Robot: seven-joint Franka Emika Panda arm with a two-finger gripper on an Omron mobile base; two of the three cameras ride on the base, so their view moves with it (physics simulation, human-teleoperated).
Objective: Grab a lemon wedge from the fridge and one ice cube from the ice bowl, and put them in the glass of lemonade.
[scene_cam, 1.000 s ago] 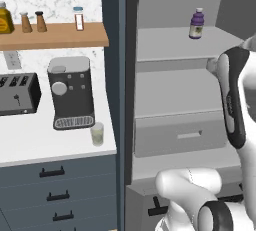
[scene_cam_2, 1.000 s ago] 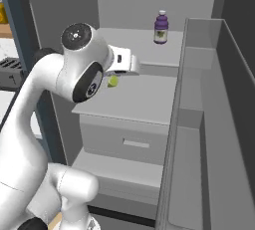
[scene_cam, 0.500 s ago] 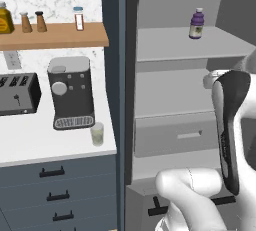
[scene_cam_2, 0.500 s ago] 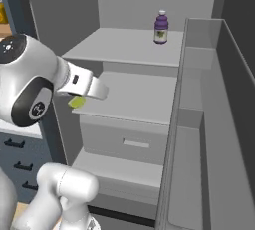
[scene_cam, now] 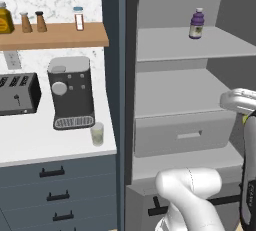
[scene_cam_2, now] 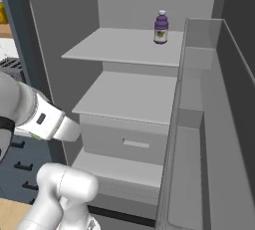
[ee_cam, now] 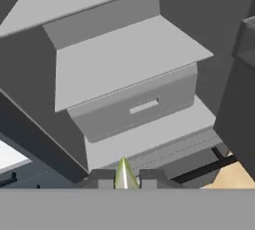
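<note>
In the hand view, the tiny yellow-green lemon wedge (ee_cam: 122,172) stands pinched between my two dark fingertips, with my gripper (ee_cam: 124,180) shut on it. The hand hangs in front of the open fridge (ee_cam: 124,64), facing its pale shelves and drawer. A sliver of the wedge (scene_cam: 245,120) shows under my white hand at the right edge of the left base view. The glass of lemonade (scene_cam: 97,134) stands on the white counter just in front of the coffee machine (scene_cam: 72,92), left of the fridge (scene_cam: 175,90). The ice bowl is out of view.
A purple bottle (scene_cam: 196,23) stands on the fridge's top shelf. The fridge door with its bins (scene_cam_2: 199,124) stands open on the right. A toaster (scene_cam: 17,93) sits left of the coffee machine, and spice jars line the wooden shelf (scene_cam: 55,36) above.
My hand has drawn back out from over the fridge's middle shelf, carrying the lemon wedge down and away from the shelves. Nothing else has moved.
</note>
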